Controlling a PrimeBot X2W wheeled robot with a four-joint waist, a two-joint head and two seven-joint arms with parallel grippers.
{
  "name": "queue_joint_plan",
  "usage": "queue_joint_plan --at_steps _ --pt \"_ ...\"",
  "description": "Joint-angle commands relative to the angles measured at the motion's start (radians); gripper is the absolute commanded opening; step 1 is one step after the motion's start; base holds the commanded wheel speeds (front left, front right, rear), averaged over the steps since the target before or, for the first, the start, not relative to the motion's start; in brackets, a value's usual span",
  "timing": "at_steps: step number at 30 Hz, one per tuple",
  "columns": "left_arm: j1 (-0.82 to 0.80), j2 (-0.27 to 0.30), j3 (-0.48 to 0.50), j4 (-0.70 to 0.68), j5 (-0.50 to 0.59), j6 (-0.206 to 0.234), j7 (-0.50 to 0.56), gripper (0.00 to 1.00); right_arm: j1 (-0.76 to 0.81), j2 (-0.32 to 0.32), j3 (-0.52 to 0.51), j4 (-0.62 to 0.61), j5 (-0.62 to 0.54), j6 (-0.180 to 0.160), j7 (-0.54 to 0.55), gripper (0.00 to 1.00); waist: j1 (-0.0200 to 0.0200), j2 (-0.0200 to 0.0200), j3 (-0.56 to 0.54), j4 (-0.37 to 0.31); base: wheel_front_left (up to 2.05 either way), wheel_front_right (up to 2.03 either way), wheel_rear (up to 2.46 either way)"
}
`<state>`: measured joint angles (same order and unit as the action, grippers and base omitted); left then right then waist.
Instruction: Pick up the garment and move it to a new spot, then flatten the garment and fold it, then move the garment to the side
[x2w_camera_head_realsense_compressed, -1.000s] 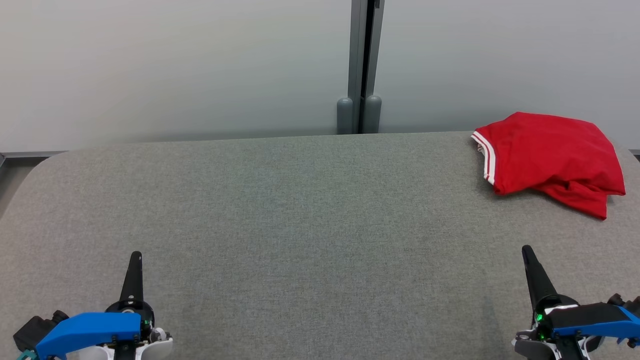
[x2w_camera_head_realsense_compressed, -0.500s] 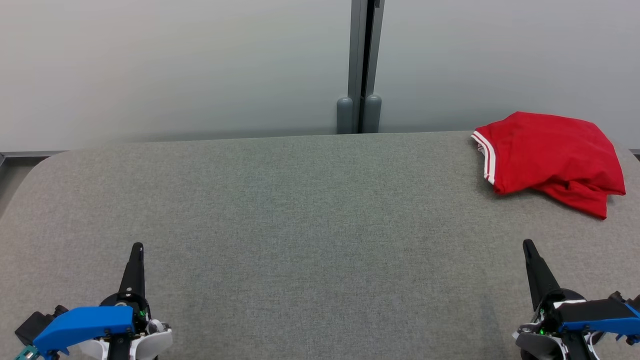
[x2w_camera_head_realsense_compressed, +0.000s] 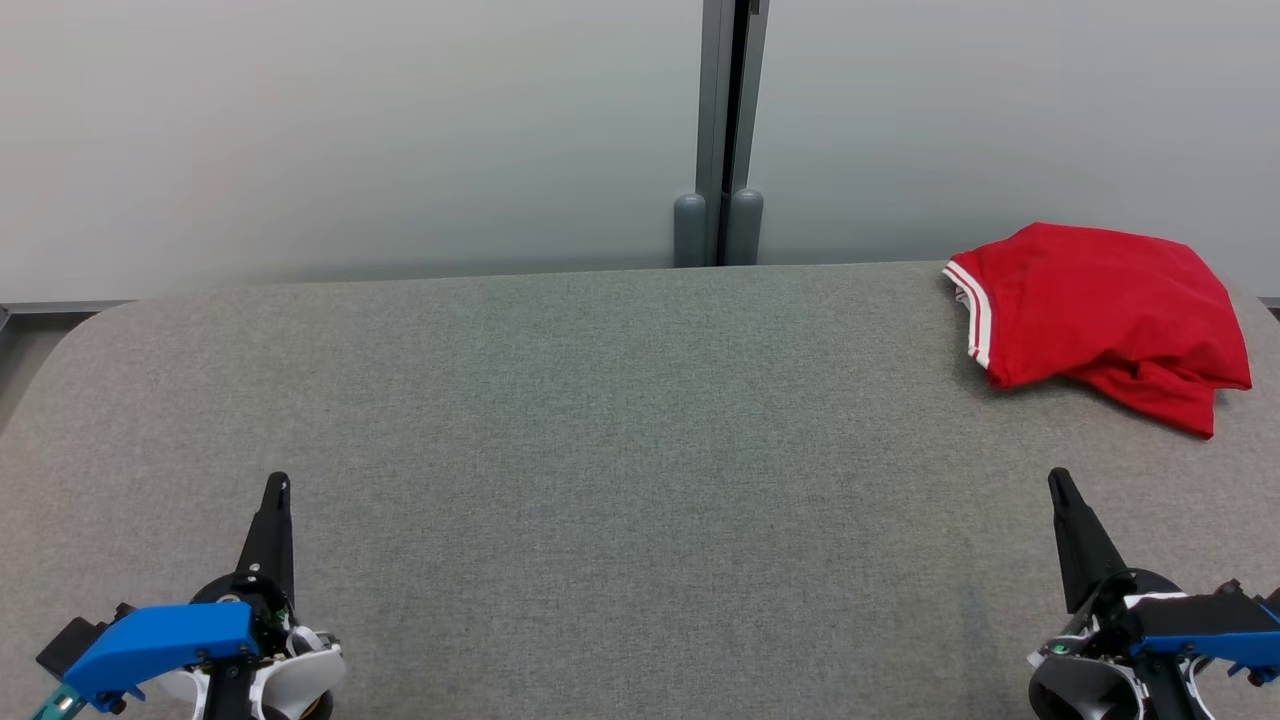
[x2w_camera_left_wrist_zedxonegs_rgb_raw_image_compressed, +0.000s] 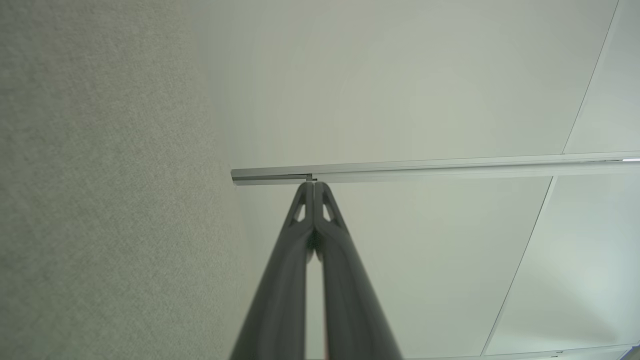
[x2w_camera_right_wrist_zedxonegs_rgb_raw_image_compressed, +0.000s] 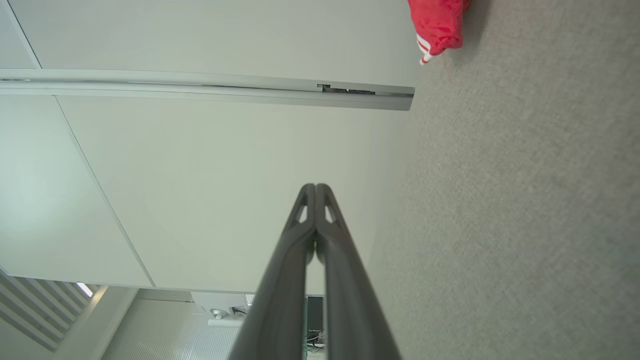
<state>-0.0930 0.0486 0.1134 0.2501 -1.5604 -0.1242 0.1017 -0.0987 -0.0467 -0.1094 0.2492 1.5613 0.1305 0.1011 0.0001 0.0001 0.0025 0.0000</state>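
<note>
The left gripper (x2w_camera_head_realsense_compressed: 278, 484) and right gripper (x2w_camera_head_realsense_compressed: 1055, 478) have jaws together, empty. The garment (x2w_camera_head_realsense_compressed: 1095, 315) lies bunched near the table (x2w_camera_head_realsense_compressed: 600, 420) edge; a careless grab may push it off.

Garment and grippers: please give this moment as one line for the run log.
garment: red, rumpled, far right of table | left gripper: shut, empty | right gripper: shut, empty, short of garment

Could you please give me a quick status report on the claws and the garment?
Both shut, empty: left claw, right claw. Untouched red garment bunched far right of table. Nothing between it and right claw.
</note>
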Motion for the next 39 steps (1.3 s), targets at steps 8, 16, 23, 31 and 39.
queue_joint_plan --at_steps 8,16,23,31,39 --pt "-0.022 0.003 0.001 -0.006 -0.054 -0.011 0.017 0.00 -0.017 -0.006 -0.007 -0.006 0.053 0.000 0.017 0.00 -0.0001 -0.0001 0.001 0.000 0.00 0.00 0.00" --pt "-0.022 0.003 0.001 -0.006 -0.054 -0.011 0.016 0.00 -0.017 -0.006 -0.007 -0.006 0.053 0.000 0.016 0.00 -0.0001 -0.0001 0.001 0.000 0.00 0.00 0.00" --pt "-0.022 0.003 0.001 -0.006 -0.054 -0.011 0.016 0.00 -0.017 -0.006 -0.007 -0.006 0.053 0.000 0.016 0.00 -0.0001 -0.0001 0.001 0.000 0.00 0.00 0.00" --pt "-0.022 0.003 0.001 -0.007 -0.054 -0.011 0.016 0.00 -0.017 -0.006 -0.007 -0.006 0.053 0.000 0.016 0.00 -0.0001 -0.0001 0.001 0.000 0.00 0.00 0.00" --pt "-0.022 0.002 0.001 -0.007 -0.054 -0.011 0.016 0.00 -0.017 -0.006 -0.006 -0.006 0.053 0.000 0.016 0.00 -0.0001 -0.0001 0.001 0.000 0.00 0.00 0.00"
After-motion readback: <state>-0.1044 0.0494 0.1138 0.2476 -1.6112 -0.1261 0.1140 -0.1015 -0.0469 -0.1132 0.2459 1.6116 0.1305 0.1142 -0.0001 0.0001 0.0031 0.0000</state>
